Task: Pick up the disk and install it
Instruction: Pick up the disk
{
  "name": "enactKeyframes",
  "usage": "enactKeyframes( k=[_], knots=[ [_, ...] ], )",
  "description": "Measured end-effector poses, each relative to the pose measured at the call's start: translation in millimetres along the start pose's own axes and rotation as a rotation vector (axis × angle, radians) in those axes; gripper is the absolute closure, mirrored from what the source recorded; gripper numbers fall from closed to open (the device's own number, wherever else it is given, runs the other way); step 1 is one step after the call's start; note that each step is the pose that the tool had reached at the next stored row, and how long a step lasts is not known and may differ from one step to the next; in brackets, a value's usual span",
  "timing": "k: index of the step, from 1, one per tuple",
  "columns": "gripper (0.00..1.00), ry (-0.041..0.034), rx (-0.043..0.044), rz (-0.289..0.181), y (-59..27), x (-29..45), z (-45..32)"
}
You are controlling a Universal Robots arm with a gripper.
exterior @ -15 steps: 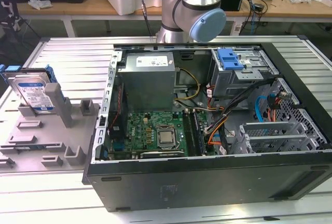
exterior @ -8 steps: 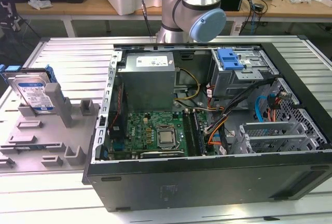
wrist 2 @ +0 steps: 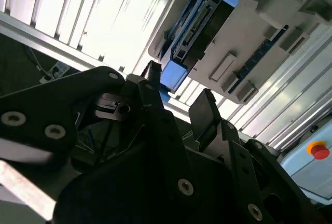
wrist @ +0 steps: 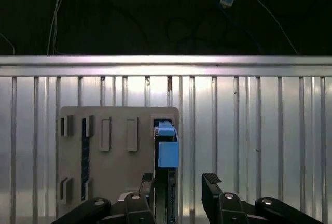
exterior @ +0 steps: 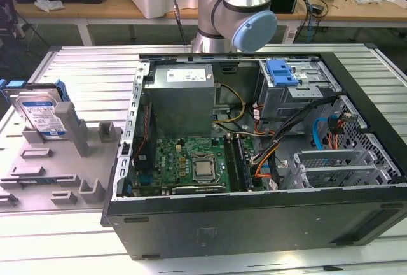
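disk (exterior: 41, 112) stands on edge, tilted, in grey holder (exterior: 57, 173); jaws open, empty.

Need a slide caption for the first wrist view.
Open gripper faces the disk, propped in its grey holder on the ribbed table.

The disk (exterior: 40, 113) is silver, blue-edged, its rack (exterior: 60, 183) grey

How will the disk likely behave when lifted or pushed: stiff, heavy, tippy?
Likely stiff and heavy for its size: the disk shows a metal body in plastic rails. It stands on edge, tilted in the holder, so a sideways push might tip it.
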State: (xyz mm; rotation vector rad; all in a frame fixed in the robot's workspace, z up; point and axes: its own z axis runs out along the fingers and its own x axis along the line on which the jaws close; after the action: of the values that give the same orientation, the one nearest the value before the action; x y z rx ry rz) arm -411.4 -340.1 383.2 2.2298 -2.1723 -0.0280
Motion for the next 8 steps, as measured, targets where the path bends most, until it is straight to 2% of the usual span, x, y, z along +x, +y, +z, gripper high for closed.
enactKeyframes(
  k=[3,8],
  knots=[
    [0.50,0.0048,0.0005,-0.042,0.0,0.0,0.2],
    [0.50,0.0047,0.0004,-0.030,0.1,0.0,1.0]
  ],
)
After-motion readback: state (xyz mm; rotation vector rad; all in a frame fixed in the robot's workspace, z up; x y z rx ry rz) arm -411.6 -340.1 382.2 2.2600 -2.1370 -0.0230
